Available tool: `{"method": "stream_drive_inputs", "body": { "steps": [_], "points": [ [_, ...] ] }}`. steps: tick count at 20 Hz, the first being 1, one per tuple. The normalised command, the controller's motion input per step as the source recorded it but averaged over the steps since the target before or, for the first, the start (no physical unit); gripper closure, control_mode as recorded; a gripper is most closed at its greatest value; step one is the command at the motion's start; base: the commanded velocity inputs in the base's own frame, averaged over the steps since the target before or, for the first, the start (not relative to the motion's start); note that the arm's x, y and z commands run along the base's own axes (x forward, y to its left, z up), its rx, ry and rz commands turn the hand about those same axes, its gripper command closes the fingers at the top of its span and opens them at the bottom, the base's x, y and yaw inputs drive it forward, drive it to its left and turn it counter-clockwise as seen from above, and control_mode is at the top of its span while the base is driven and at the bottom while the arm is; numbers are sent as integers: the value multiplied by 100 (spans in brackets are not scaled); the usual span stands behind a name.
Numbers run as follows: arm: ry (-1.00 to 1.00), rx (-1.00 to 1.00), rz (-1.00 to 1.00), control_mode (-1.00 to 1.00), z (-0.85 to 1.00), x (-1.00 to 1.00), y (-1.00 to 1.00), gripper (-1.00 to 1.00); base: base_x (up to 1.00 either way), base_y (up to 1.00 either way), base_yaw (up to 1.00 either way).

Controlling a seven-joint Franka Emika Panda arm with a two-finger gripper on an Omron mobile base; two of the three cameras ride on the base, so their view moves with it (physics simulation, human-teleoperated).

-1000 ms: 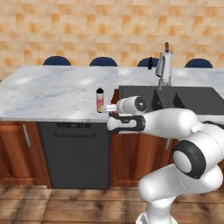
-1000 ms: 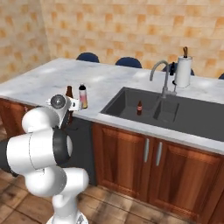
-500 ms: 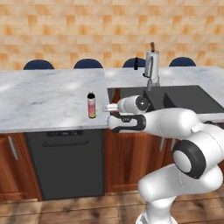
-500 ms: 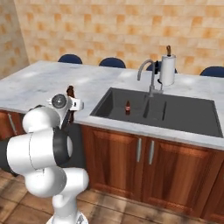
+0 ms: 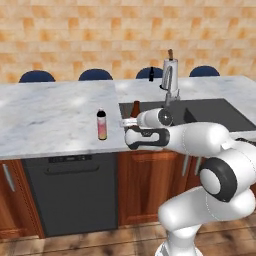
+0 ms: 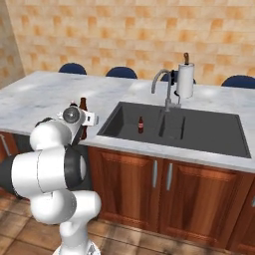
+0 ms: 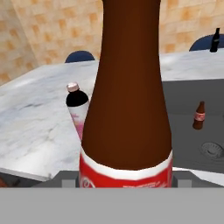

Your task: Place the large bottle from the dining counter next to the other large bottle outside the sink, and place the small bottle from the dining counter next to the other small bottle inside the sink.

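Gripper [image 5: 131, 121] pinching the brown bottle [image 7: 127, 100]: keep it upright, set it on the table [image 5: 50, 120] just beside the pink bottle [image 5: 102, 124].

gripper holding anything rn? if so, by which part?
Yes: the gripper holds the brown glass bottle, upright. The hold is low on its body, about the red label band; the neck stands free above the hand.

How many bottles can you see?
4. A brown bottle is in the gripper. A pink bottle stands on the counter. A small brown one stands in the sink. A black one stands far back. More may be hidden.
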Motion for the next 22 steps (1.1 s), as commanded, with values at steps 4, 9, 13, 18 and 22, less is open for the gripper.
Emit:
{"method": "stream_drive_inputs", "body": {
  "steps": [4,9,13,18,22],
  "points": [
    [0,0,0,100,0,0,0,100,21,37,-6],
    [0,0,0,100,0,0,0,100,34,55,-4],
    [0,0,0,100,0,0,0,100,35,41,-5],
    [0,0,0,100,0,0,0,100,38,27,-5],
    [0,0,0,100,0,0,0,100,41,16,-5]
  ]
}}
